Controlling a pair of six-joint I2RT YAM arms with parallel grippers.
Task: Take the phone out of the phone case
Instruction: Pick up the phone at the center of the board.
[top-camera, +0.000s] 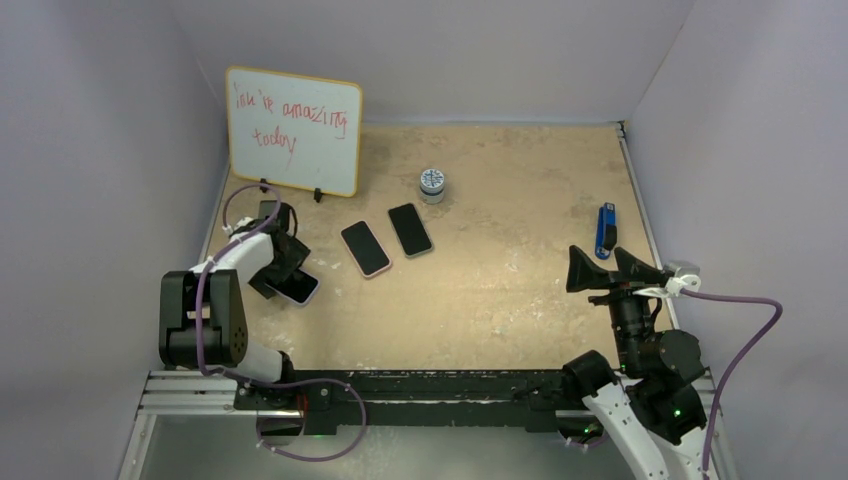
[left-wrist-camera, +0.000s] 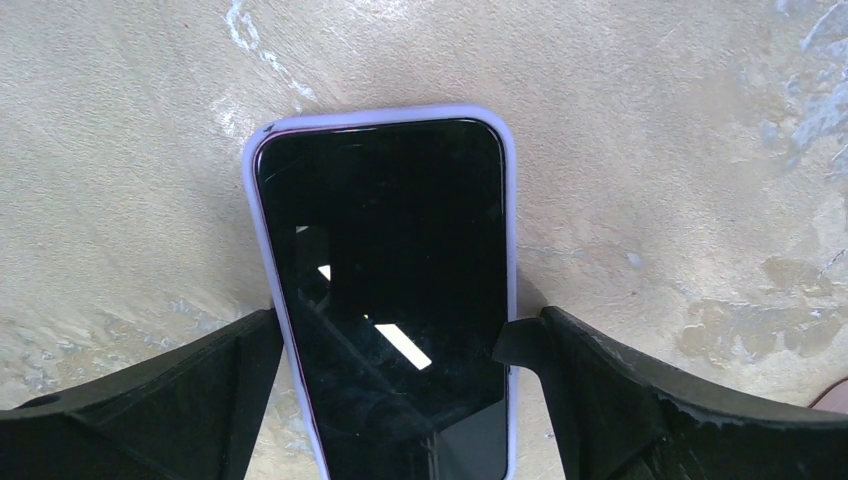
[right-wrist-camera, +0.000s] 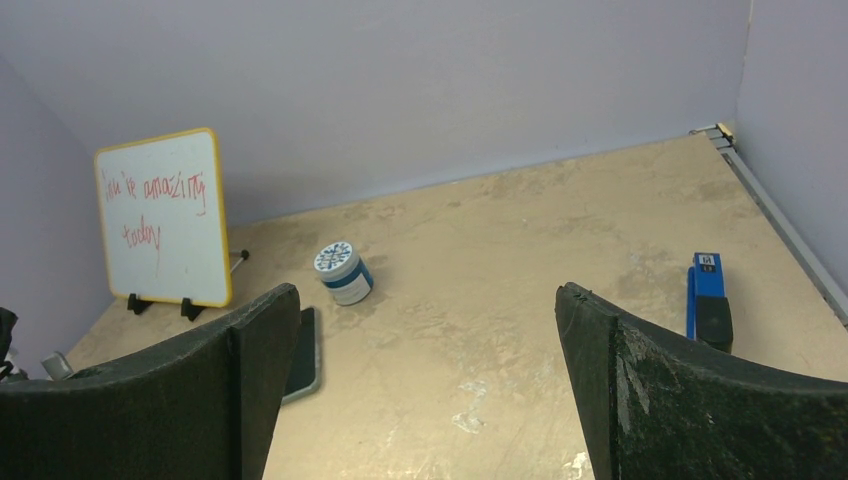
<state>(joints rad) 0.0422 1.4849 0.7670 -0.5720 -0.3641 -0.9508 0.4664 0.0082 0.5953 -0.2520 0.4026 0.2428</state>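
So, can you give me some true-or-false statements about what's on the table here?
The left fingers straddle a phone in a lilac case. True.
The right fingers hold the blue object. False: they are open and empty; it lies on the table, apart from them.
Two more phones lie side by side near the small jar. True.
The whiteboard lies flat. False: it stands upright on its feet.
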